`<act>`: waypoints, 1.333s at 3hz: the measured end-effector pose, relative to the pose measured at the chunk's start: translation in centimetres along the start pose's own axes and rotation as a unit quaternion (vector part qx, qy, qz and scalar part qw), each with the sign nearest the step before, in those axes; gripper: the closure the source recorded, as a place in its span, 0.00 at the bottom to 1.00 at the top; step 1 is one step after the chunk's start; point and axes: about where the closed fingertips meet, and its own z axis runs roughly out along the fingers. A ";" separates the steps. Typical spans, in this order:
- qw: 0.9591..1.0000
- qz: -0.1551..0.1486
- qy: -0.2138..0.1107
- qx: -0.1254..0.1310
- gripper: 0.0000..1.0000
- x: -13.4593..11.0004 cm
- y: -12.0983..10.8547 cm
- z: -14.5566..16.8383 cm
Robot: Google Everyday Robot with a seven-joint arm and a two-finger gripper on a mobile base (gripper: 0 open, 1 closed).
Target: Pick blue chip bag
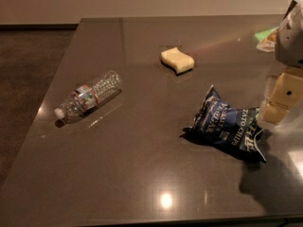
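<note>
The blue chip bag (226,126) lies crumpled on the dark glossy desk (142,183), towards its right side, with one crimped end pointing up-left and the other spread out at lower right. The gripper (279,103) hangs at the right edge of the view, just beside the bag's right end and well above the desk. I cannot tell whether it is open or closed, and whether it touches the foil is also unclear.

The main risk, as I judge it, is a shallow hold. Coming in from the side, the gripper may catch only a loose fold or the crimped edge, and slick foil can pull free on the lift. A sideways nudge is the second risk. The bag is light and the desk surface looks smooth, so contact before closing may push it left and out of reach (it could also spin rather than slide). Pressing down too hard may flatten the bag and leave nothing raised to pinch.

The clear plastic water bottle (87,97) and the pale yellow sponge (177,60) lie well apart from the bag, so grabbing the wrong item seems unlikely.
</note>
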 end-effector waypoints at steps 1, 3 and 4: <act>1.000 0.013 -0.001 -0.019 0.00 0.2 0.0 2.1; 0.998 0.017 -0.016 -0.050 0.00 0.6 1.2 7.6; 0.998 0.018 -0.017 -0.058 0.00 1.0 1.6 9.5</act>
